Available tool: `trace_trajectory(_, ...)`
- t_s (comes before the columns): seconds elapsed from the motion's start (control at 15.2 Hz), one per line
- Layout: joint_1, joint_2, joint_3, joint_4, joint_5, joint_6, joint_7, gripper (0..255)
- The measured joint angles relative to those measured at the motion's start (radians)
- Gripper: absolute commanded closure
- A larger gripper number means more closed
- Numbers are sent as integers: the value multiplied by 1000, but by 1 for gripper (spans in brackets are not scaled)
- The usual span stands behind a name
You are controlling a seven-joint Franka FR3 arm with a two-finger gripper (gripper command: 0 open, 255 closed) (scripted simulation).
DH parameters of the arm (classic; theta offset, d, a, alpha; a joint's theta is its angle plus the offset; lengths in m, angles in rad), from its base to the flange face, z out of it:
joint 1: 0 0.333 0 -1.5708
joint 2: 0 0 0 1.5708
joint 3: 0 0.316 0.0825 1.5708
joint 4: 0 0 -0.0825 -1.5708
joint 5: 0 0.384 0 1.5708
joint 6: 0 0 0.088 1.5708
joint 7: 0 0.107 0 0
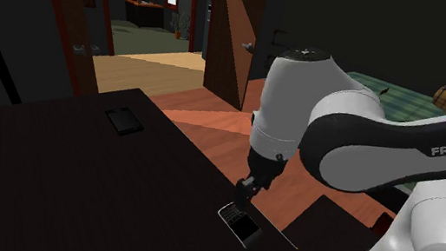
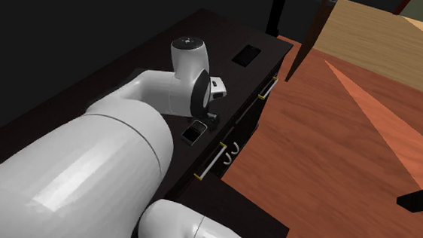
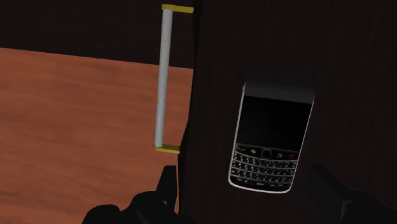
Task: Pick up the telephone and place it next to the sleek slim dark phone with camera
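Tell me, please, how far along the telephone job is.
Nothing is done yet: the telephone lies on the dark cabinet top. Under way: the open hand hangs over it, not gripping. Left: grasp, lift, carry to the slim dark phone, set down beside.

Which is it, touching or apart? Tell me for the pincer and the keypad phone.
Apart. Wrist view: the open pincer straddles the keypad phone, dark tabletop showing between each finger and it.
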Motion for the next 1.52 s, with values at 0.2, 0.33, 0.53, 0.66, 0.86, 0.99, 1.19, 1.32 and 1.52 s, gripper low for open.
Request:
trace_trajectory(0.2,24,60,65,-8,26,62,55,0)
trace_trajectory(0.33,22,85,80,-16,28,95,64,0)
trace_trajectory(0.53,19,117,96,-39,29,148,70,0)
trace_trajectory(0.66,12,145,106,-50,25,187,74,0)
trace_trajectory(0.86,9,159,112,-58,24,209,77,0)
trace_trajectory(0.99,8,161,113,-60,24,213,77,0)
trace_trajectory(1.19,8,161,113,-60,24,213,77,255)
trace_trajectory(1.32,9,160,113,-58,25,214,77,255)
trace_trajectory(1.52,9,160,113,-58,25,214,77,255)
